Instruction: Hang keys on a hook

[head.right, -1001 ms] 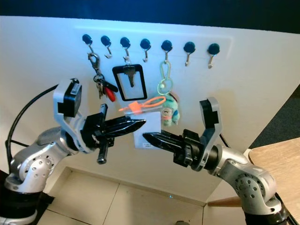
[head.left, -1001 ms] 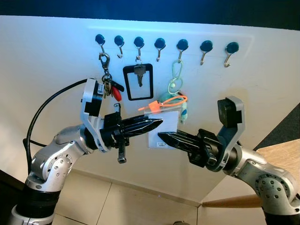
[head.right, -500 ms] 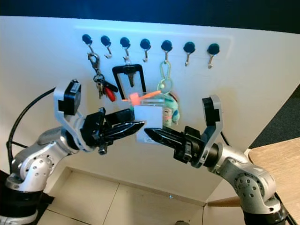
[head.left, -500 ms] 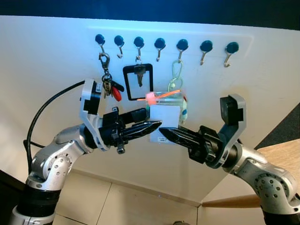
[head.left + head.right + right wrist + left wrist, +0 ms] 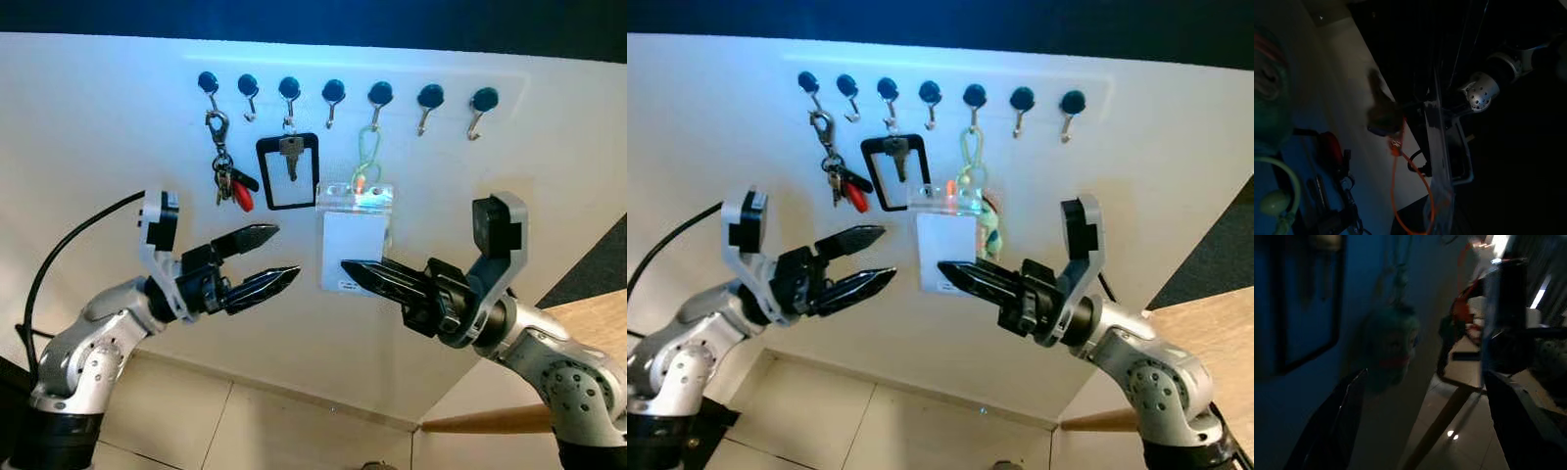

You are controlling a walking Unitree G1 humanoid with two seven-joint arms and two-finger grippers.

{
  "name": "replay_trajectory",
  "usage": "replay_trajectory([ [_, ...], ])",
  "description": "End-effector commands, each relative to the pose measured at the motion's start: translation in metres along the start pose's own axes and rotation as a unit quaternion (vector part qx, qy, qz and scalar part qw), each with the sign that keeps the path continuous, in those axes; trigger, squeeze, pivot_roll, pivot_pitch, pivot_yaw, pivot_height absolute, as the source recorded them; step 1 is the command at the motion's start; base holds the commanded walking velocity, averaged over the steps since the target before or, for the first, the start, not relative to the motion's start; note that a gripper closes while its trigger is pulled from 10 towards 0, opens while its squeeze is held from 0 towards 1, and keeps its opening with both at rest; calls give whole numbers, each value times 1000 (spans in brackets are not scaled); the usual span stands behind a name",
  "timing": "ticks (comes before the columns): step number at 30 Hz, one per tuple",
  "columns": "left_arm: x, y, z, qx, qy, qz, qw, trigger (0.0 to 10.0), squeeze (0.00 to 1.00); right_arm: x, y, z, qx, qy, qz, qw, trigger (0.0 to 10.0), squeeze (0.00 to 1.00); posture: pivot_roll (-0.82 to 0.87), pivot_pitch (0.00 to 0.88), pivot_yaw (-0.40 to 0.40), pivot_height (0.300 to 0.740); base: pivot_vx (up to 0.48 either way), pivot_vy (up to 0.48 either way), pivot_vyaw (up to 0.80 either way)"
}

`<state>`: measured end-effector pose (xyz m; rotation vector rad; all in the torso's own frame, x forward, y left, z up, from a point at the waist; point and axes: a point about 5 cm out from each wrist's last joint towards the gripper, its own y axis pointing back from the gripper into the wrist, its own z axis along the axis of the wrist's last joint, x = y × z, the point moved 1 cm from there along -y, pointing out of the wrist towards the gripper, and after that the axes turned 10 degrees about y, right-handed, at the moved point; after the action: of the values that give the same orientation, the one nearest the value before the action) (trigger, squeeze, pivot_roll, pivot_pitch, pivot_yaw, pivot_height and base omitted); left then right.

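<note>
A clear badge holder with a white card (image 5: 354, 238) hangs in front of the green carabiner (image 5: 366, 152) on the fifth hook (image 5: 378, 98) of the wall rack. The right gripper (image 5: 355, 275) pinches its lower edge with fingers nearly closed. The left gripper (image 5: 266, 258) hovers just left of it, fingers spread and empty, below the key bunch (image 5: 227, 174) on the first hook (image 5: 209, 85).

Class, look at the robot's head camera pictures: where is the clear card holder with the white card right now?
The card holder is held up against the white wall at the centre by the right gripper, below the green carabiner, right of the black frame.
</note>
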<state>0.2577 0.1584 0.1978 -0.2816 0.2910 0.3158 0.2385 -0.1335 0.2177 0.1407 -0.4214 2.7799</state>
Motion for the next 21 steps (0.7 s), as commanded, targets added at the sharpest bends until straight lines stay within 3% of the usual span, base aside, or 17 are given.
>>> replay_trajectory([
  [1, 7, 14, -3, 16, -8, 37, 999, 10000, 1000, 2, 1, 6, -11, 7, 8, 1000, 0, 0, -126, 74, 65, 740, 0, 0, 0],
  [6, 12, 22, -9, 23, -5, 57, 998, 10000, 1000, 0, 3, 7, -15, 11, 2, 1000, 0, 0, -127, 74, 66, 740, 0, 0, 0],
  [7, 17, 29, -16, 31, -1, 79, 996, 10000, 353, 0, 4, 10, -23, 12, 2, 1000, 0, 0, -127, 74, 66, 740, 0, 0, 0],
  [9, 19, 31, -18, 34, 0, 87, 996, 10000, 353, 0, 5, 11, -26, 12, 2, 1000, 0, 0, -127, 74, 66, 740, 0, 0, 0],
  [10, 22, 35, -21, 35, 4, 97, 995, 10000, 0, 0, 6, 13, -30, 13, 1, 999, 0, 0, -127, 74, 66, 740, 0, 0, 0],
  [21, 41, 71, -45, 47, 25, 186, 981, 10000, 0, -4, 17, 28, -64, 29, -28, 997, 0, 0, -128, 69, 69, 740, 0, 0, 0],
])
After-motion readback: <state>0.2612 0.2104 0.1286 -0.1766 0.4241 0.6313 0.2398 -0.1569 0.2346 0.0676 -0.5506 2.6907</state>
